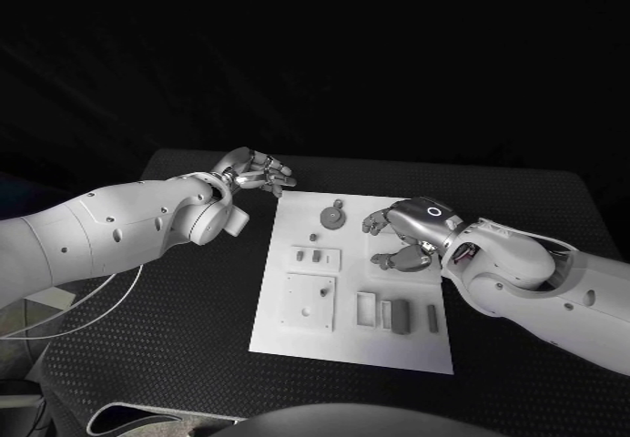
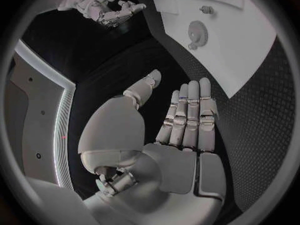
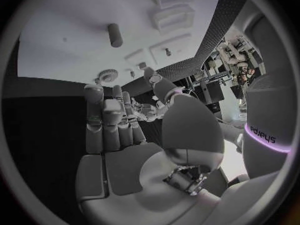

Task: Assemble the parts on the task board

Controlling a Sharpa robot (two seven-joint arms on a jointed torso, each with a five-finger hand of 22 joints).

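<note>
Task board (image 1: 299, 335) lies mid-worktop (image 1: 157, 364), with small grey parts (image 1: 333, 217) on it. Left hand (image 1: 256, 171) hovers off the board's far left corner, fingers spread, empty. Right hand (image 1: 404, 238) hangs over its right edge, fingers apart, empty.

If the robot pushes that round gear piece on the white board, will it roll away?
Probably not. The gear lies flat on the task board, so a push would likely slide it. It looks small and rigid, probably light. Its thin edge may be hard to pinch.
</note>
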